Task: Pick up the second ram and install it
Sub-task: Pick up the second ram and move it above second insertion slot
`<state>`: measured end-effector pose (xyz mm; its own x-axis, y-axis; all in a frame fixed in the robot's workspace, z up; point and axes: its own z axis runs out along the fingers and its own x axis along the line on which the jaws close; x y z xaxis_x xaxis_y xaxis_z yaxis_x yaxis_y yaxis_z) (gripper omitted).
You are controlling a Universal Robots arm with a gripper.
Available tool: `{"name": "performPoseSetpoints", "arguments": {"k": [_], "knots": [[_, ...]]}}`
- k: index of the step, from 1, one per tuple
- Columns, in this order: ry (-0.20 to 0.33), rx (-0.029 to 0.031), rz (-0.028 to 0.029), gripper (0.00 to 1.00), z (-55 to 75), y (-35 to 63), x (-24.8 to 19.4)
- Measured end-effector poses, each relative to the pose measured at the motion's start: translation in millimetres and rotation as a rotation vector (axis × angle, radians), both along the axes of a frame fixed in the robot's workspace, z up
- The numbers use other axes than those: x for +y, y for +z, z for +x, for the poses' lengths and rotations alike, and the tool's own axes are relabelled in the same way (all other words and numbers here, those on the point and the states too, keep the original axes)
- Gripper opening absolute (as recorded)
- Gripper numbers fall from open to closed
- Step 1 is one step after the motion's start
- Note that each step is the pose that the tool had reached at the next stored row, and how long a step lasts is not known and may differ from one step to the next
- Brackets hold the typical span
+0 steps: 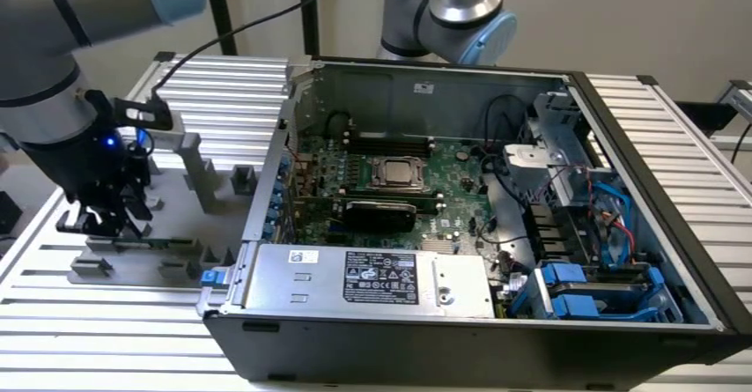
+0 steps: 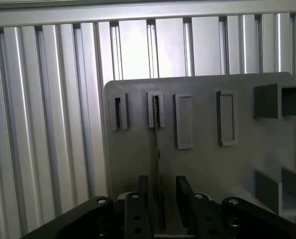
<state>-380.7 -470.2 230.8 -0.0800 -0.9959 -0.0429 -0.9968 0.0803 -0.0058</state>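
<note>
Over the grey fixture plate (image 2: 133, 149) we hold the hand (image 2: 162, 185) open, one finger either side of the second ram (image 2: 157, 149), which stands edge-on in that plate's slots. If we close off-centre, the stick could tilt and jam there.

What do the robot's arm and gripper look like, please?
The arm is a grey metal tube with light-blue joint caps. A black cable runs to its wrist, where a small blue light glows. The gripper is black, with two flat, parallel jaws and round-headed screws on its body.
</note>
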Motion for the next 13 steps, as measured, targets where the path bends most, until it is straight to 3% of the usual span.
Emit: {"name": "performPoseSetpoints", "arguments": {"k": [13], "knots": [[0.013,0.0,0.001,0.36,0.0,-23.0,0.1]]}}
